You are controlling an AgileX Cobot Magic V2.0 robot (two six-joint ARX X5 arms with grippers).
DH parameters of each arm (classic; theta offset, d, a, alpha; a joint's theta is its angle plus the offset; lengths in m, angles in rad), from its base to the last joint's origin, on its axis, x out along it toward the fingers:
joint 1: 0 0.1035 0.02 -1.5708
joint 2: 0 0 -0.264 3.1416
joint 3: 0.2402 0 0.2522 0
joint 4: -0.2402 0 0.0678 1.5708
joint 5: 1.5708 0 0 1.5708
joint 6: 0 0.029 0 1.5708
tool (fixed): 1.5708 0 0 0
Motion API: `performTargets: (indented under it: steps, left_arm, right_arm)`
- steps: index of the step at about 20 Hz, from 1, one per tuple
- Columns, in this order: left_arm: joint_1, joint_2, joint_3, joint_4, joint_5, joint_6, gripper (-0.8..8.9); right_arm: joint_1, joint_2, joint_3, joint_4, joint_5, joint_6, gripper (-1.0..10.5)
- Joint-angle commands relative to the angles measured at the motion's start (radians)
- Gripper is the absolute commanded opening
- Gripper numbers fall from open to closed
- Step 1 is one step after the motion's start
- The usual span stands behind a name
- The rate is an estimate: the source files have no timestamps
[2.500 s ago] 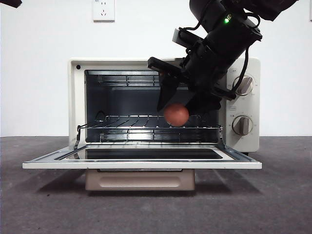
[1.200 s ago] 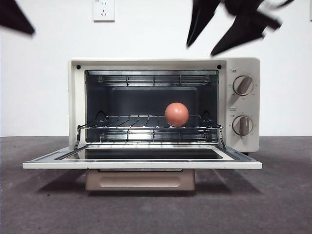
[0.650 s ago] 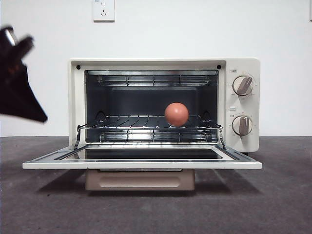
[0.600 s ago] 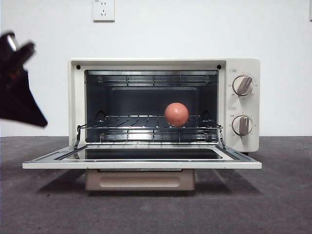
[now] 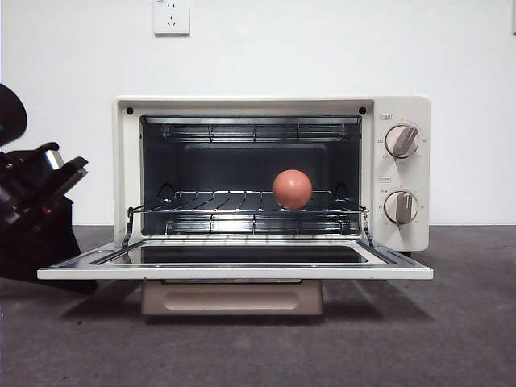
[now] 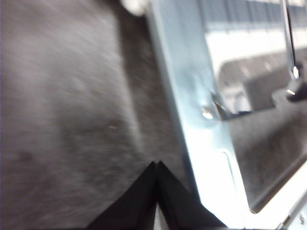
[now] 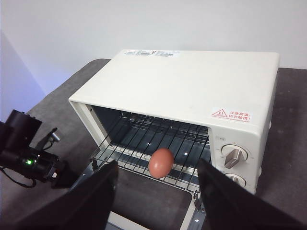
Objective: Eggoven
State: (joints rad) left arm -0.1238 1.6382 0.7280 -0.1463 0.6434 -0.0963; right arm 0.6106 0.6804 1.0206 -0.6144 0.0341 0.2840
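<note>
A: Where's the egg (image 5: pixel 292 189)?
B: On the wire rack (image 5: pixel 242 203) inside the open oven (image 5: pixel 125 161), toward 3 o'clock, untouched.
A: The left gripper (image 6: pixel 157 165)?
B: Low on the worktop (image 5: pixel 451 339) at the door's (image 5: pixel 234 272) 9 o'clock end, fingers pressed together, empty; its wrist view is blurred.
A: The right gripper (image 7: pixel 156 172)?
B: High above the oven, fingers spread, tips blurred in its wrist view.
</note>
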Motion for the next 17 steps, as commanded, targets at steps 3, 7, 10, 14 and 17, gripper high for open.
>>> performTargets:
  steps: [3, 7, 10, 14, 17]
  left_arm:
    - [-0.009, 0.020, 0.003, 0.016, 0.056, -0.002, 0.06]
    - [-0.005, 0.020, 0.003, 0.029, 0.175, -0.003, 0.06]
    - [-0.004, 0.020, 0.003, 0.080, 0.238, -0.045, 0.06]
    - [0.015, 0.020, 0.004, 0.166, 0.286, -0.116, 0.06]
    - [0.035, 0.020, 0.004, 0.240, 0.309, -0.175, 0.06]
  right_arm:
    - [0.009, 0.004, 0.018, 0.006, 0.027, -0.011, 2.7]
    - [0.009, 0.005, 0.018, 0.006, 0.028, -0.011, 2.7]
    - [0.009, 0.005, 0.018, 0.003, 0.045, -0.011, 2.7]
    - [0.009, 0.004, 0.018, -0.001, 0.046, -0.010, 2.7]
    - [0.009, 0.004, 0.018, -0.001, 0.045, -0.008, 2.7]
